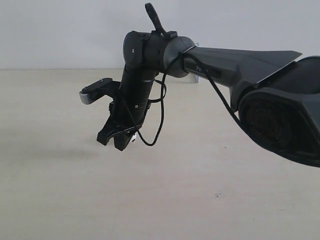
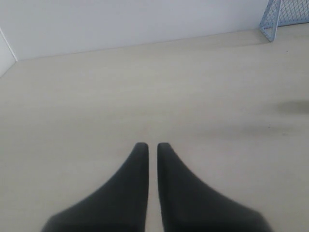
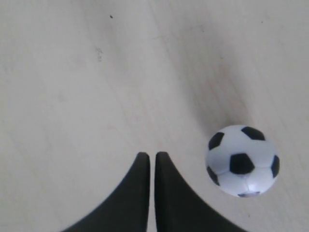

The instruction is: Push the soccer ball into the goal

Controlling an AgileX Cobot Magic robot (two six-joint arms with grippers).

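The pale counter (image 1: 200,200) runs wide to the back wall. Over it a dark arm (image 1: 240,65) reaches in from the right of the exterior view with its wrist bent down; I take it for the right arm. The goal (image 2: 285,14) shows in the exterior view, partly hidden behind the arm, and in the left wrist view, as a corner of blue-white frame and mesh at the counter's far edge. The left pincer (image 2: 148,145) is closed to a thin slit, holds nothing, and is well apart from the goal. The right pincer (image 3: 148,154) is likewise closed to a slit and empty, hanging above the counter; the ball (image 3: 243,161) sits on the counter just beside it, not touching.

The step in hand looks like lining up for the push, with no contact yet. Next the right pincer would need to drop to ball height on the side away from the goal, then sweep straight, since a glancing touch would likely roll the ball wide. The goal lies farther back than the ball.
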